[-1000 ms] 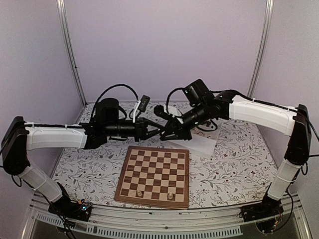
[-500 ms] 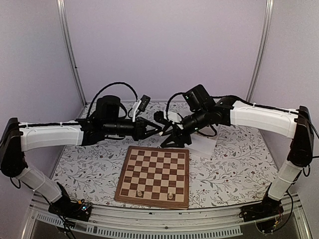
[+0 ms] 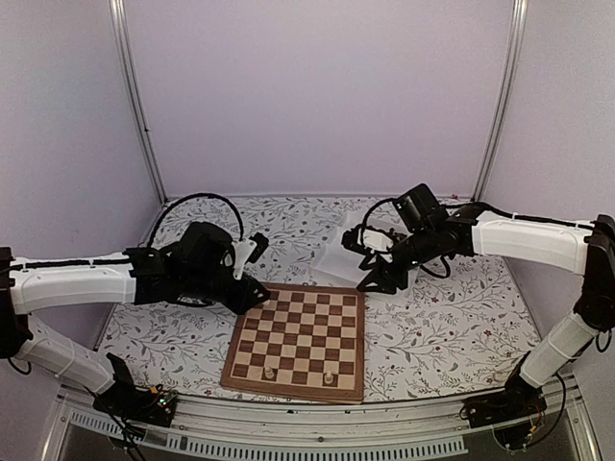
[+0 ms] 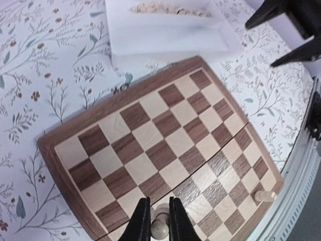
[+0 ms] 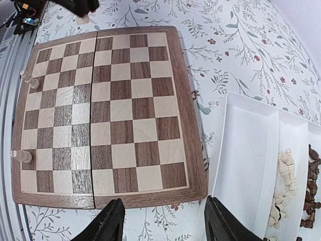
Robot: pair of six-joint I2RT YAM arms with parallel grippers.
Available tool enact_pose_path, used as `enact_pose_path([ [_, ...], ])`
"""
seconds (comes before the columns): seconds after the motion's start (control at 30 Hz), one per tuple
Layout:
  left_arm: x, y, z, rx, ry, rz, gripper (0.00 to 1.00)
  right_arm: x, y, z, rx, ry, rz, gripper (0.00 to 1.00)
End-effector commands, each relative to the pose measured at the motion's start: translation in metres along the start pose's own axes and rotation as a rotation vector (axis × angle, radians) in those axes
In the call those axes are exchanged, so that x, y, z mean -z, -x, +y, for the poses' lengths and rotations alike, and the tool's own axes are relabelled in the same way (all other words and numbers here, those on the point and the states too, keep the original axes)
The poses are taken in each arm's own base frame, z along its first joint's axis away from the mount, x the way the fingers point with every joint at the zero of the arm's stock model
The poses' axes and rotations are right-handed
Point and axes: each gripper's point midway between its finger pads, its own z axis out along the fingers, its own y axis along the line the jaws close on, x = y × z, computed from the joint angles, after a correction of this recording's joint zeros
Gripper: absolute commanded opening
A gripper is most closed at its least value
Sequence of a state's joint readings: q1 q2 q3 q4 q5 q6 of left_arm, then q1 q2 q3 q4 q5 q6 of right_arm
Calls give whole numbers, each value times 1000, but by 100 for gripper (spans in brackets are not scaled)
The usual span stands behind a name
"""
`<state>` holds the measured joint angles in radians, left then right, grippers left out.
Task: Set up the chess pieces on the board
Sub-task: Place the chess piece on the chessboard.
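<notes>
The wooden board (image 3: 293,389) lies in the middle of the table, with two pale pieces (image 3: 270,370) (image 3: 330,377) on its near row. My left gripper (image 3: 256,295) hovers at the board's far left corner. In the left wrist view it (image 4: 155,226) is shut on a pale round-headed piece (image 4: 159,229) above the board (image 4: 46,146). My right gripper (image 3: 373,281) is open and empty by the board's far right corner. In the right wrist view it (image 5: 163,226) hangs over the board's edge (image 5: 188,100) beside the tray.
A white three-compartment tray (image 3: 334,257) stands behind the board. In the right wrist view the tray (image 5: 246,165) holds several pale pieces (image 5: 283,186) and dark pieces (image 5: 311,191). The table has a floral cloth. White walls close in the back and sides.
Both arms have drawn apart from each other. The left moved down and left with the pale piece to the board's far left corner. The right moved right and lower.
</notes>
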<state>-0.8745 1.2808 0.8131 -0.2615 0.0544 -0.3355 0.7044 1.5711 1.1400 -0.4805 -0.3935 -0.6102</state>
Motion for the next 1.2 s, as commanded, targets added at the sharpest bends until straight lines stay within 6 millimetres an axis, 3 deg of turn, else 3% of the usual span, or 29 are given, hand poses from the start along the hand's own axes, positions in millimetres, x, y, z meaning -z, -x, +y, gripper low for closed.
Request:
enact_pose_path([
  [0.0, 0, -43, 9, 4, 118, 102, 0, 19, 16, -14, 33, -76, -64, 58],
  [0.27, -9, -87, -1, -52, 136, 276, 0, 19, 17, -13, 31, -72, -68, 58],
  [0.47, -4, -114, -2, -91, 148, 393, 0, 19, 16, -13, 32, -71, -69, 58],
  [1.17, -5, -138, -2, -73, 156, 468, 0, 14, 15, -12, 27, -50, -59, 58],
])
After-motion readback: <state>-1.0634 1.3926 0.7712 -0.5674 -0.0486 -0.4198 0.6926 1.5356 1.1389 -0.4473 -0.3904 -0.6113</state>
